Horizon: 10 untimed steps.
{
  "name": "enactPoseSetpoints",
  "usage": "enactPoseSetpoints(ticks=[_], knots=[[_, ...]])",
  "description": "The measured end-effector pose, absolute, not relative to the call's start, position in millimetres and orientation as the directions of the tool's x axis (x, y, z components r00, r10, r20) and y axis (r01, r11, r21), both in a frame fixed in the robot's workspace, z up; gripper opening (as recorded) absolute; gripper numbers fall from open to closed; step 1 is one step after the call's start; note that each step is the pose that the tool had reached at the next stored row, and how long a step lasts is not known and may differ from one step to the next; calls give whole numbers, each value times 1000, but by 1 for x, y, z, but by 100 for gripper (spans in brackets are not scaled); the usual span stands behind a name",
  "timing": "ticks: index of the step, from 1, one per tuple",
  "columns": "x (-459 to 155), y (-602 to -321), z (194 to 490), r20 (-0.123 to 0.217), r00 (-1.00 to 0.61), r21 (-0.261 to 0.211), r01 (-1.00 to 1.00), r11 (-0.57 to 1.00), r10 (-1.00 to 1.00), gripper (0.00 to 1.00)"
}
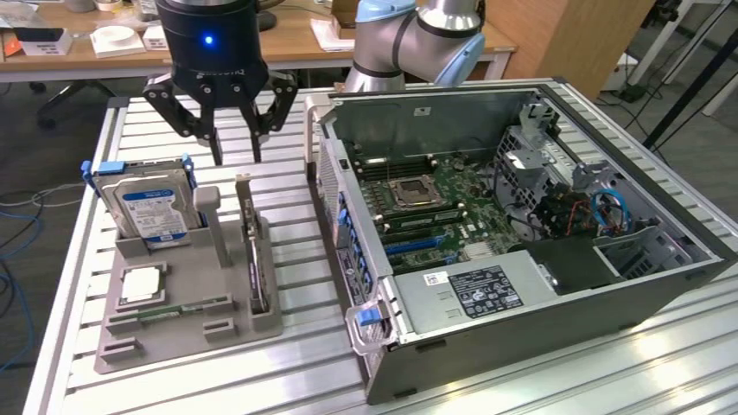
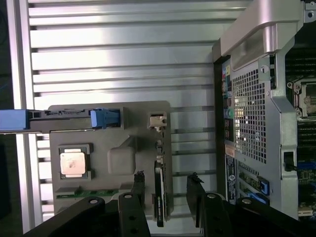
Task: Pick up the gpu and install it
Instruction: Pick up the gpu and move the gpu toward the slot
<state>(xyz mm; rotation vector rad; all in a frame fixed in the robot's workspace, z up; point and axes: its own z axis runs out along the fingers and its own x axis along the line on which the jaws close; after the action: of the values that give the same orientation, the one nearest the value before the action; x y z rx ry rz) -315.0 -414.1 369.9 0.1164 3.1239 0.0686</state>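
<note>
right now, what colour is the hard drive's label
Mostly blue; the label shows best in the exterior view.

Wooden desk point(image 1: 294, 49) (cluttered) behind

Gpu point(image 1: 255, 259): lower edge hidden in holder point(image 1: 219, 330) slot.
Drive point(image 1: 148, 207): label print too small to read.
Arm point(image 1: 403, 35): upper part cut off.

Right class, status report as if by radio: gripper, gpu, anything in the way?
Gripper open, above the gpu, holding nothing. Gpu on edge in the grey holder, untouched. Hard drive alongside, apart from it.
</note>
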Motion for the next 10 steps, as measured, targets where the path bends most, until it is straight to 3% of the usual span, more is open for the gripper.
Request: enactPoseSetpoints(ticks=[10], knots=[[-315,-415,366,-13,-997,44,74,996,75,47]])
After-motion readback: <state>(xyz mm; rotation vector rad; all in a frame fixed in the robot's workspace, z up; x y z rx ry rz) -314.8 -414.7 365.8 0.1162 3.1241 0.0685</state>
